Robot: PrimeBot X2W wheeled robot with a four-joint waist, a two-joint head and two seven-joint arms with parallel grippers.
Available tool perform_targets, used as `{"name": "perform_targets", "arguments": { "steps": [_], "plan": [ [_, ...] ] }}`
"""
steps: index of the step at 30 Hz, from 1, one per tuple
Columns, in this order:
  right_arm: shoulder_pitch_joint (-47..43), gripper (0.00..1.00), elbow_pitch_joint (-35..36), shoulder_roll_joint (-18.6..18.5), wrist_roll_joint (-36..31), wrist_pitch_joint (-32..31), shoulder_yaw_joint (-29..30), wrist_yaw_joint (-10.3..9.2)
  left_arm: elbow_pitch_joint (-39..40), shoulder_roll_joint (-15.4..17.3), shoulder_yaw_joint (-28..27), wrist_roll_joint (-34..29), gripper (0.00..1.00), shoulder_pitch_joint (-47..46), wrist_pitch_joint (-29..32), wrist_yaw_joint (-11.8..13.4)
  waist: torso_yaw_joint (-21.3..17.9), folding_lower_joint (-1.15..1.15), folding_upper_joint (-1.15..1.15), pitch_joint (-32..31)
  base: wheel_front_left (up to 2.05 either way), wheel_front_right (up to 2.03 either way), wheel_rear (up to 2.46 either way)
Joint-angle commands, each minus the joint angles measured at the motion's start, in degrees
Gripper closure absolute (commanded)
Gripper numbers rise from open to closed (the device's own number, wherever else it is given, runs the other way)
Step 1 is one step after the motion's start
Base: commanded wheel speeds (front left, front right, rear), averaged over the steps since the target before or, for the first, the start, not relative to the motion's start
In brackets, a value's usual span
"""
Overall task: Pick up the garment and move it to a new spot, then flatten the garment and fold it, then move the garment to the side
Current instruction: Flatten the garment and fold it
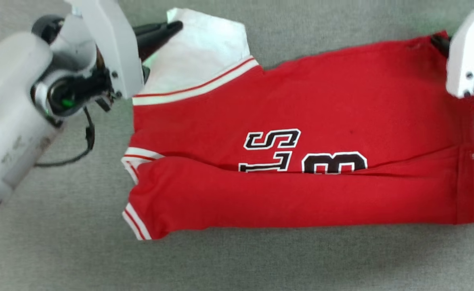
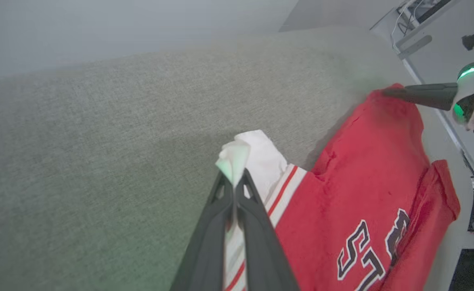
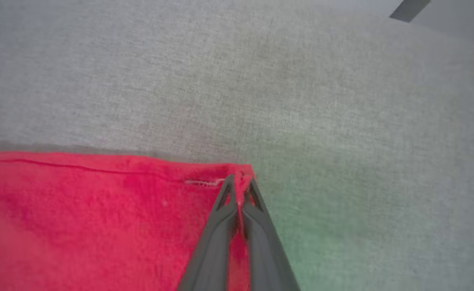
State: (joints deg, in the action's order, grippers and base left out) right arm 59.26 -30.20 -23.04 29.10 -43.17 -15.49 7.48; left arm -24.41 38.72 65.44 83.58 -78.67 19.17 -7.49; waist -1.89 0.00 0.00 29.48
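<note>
left hand (image 2: 233,178) grips white-sleeved red garment (image 1: 301,113), half folded.

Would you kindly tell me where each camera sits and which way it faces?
Head view: on the head, looking down at the garment on the grey surface; left claw pinches the white sleeve, right claw the red hem corner.
Left wrist view: on the left wrist, looking along its shut fingers at the sleeve.
Right wrist view: on the right wrist, looking along its shut fingers at the hem corner.
Shared: head and left wrist views both show the block letters and the right claw.
</note>
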Motion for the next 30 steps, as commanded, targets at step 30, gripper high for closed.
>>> {"name": "perform_targets", "arguments": {
  "steps": [30],
  "plan": [
    [-53.17,1.0,34.96,-9.29,10.54,-3.72,18.81,0.01,25.67,14.32,7.15,-2.62,1.0,34.11,-30.73,0.04,7.73,0.0,0.0,-15.29,0.0,0.0,0.0]
  ]
}}
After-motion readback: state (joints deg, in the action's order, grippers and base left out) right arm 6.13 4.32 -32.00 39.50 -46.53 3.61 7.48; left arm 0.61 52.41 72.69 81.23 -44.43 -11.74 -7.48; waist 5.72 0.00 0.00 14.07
